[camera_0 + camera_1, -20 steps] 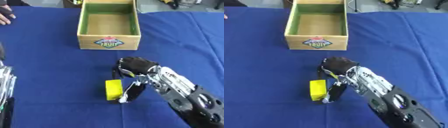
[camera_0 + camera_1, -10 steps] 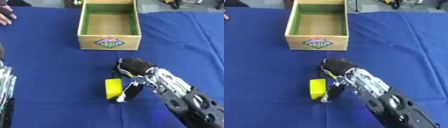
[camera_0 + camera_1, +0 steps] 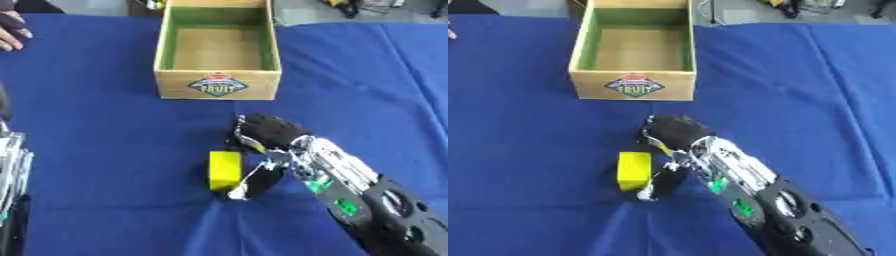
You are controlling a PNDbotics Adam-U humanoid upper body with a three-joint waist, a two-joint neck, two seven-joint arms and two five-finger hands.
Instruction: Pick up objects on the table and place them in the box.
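We've got the right hand (image 3: 267,137) curling around the yellow block (image 3: 225,169), which sits on the blue cloth (image 3: 105,150) near of the wooden box (image 3: 218,84); we'd seat thumb and fingers squarely on opposite faces before lifting, or it'll probably twist out

Yellow block (image 3: 225,169) is lying on a deep blue tablecloth (image 3: 105,150); the box (image 3: 218,85) is showing tan wood outside, green inner walls, a brownish floor, and a front label in what looks like blue, red and green. The right hand (image 3: 267,137) is showing black at the fingers, going silver along the arm with small green spots; a silver and black left arm (image 3: 10,175) is showing at the left edge.
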